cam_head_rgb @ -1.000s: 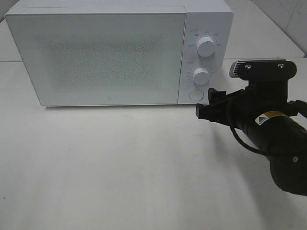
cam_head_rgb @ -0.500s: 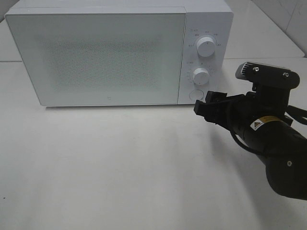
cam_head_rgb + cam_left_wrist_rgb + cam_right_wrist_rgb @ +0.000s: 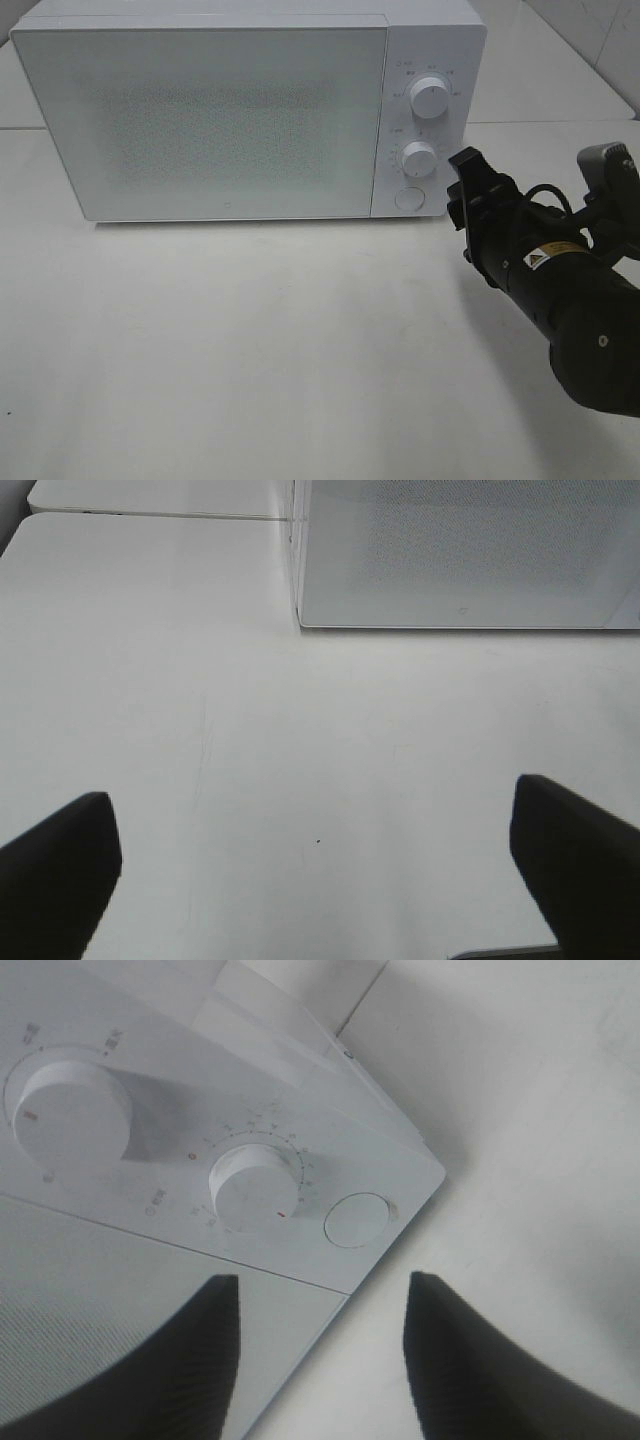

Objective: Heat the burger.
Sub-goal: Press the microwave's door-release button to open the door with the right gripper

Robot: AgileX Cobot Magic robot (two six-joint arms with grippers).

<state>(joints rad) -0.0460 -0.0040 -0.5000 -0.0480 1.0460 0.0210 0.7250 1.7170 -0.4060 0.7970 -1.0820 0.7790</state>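
My right pincer [image 3: 458, 186] is half open on nothing, sitting at 3 o'clock of the microwave's [image 3: 440, 40] round button [image 3: 407, 198], my left pincer [image 3: 315, 820] is wide open and empty over the table [image 3: 250, 350], and honestly I can't tell where the burger is, the door [image 3: 200, 110] is shut.

Shows a white microwave [image 3: 230, 110] standing toward the back of a white desk [image 3: 250, 350], front turned to the high camera. Keeps its wide door [image 3: 200, 120] shut, the window a fine speckled mesh. Carries on the panel right of the door an upper knob [image 3: 430, 97], a lower knob [image 3: 419, 158] directly beneath, and a round button [image 3: 408, 198] under both. Bears markings around each knob, too small to read. Reveals, in the left wrist view, a faint scratch [image 3: 203, 750] and a tiny dark speck [image 3: 318, 841] on the desk. Adds pale wall tiles [image 3: 600, 40] at the far right.
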